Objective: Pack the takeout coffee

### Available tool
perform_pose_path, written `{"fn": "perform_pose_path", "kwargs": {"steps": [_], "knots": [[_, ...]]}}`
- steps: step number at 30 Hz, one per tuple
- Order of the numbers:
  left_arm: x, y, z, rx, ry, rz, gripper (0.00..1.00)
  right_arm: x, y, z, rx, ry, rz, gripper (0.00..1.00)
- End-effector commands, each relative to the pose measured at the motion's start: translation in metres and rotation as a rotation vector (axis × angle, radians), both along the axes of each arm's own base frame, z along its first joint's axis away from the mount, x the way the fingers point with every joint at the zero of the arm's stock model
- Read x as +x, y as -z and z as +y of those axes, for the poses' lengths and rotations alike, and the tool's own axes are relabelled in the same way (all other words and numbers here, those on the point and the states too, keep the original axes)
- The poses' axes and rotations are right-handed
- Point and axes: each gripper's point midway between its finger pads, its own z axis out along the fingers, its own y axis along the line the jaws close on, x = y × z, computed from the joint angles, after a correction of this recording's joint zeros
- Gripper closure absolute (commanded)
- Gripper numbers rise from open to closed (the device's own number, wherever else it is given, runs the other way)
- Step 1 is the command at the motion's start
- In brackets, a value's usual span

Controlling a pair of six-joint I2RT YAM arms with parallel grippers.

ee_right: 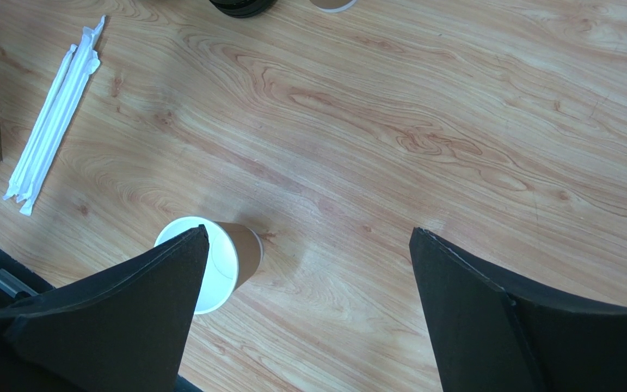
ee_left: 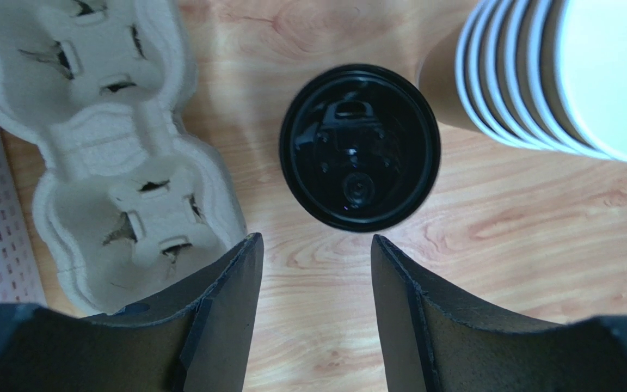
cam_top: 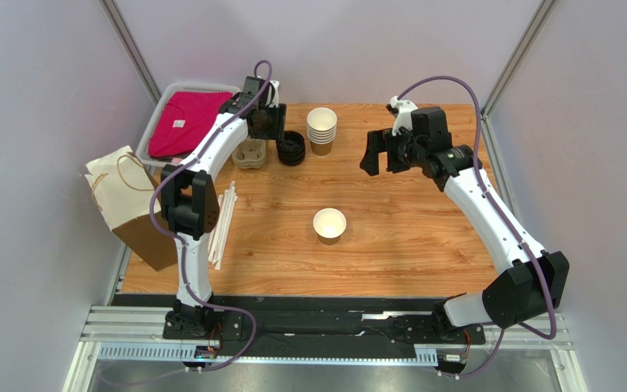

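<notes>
The takeout coffee cup (cam_top: pixel 329 224), a single brown paper cup, stands lidless in the middle of the table, its white inside showing. In the right wrist view this cup (ee_right: pixel 247 249) is partly hidden behind my right gripper's left finger. My right gripper (cam_top: pixel 378 155) hangs above the table to the cup's far right, and the right gripper (ee_right: pixel 309 237) is wide open with nothing in it. My left gripper (cam_top: pixel 269 122) hovers at the back, just beside the pile of black lids (cam_top: pixel 292 149). The left gripper (ee_left: pixel 317 245) is open over bare wood, the top lid (ee_left: pixel 360 147) just ahead of it.
A stack of lidless cups (cam_top: pixel 322 129) stands right of the lids. A pulp cup carrier (cam_top: pixel 250 153) lies left of them. A white basket (cam_top: pixel 161 102) holding red cloth sits back left. A paper bag (cam_top: pixel 129 208) and wrapped straws (cam_top: pixel 223 224) are at the left edge.
</notes>
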Motion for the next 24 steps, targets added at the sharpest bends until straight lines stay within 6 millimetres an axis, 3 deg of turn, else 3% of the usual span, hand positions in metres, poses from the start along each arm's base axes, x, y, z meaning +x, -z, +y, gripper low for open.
{"fn": "perform_pose_path", "kwargs": {"steps": [1,15,24], "knots": [[0.025,-0.012,-0.001,-0.016,-0.061,-0.074,0.39,0.006,-0.018,0.003,0.024,0.001,-0.036,0.00],[0.042,0.008,-0.012,-0.044,-0.053,-0.063,0.39,0.010,-0.005,0.002,0.010,0.015,-0.009,0.00],[0.044,0.030,-0.017,-0.062,-0.049,-0.020,0.47,0.012,-0.004,0.001,0.009,0.021,-0.002,0.00]]}}
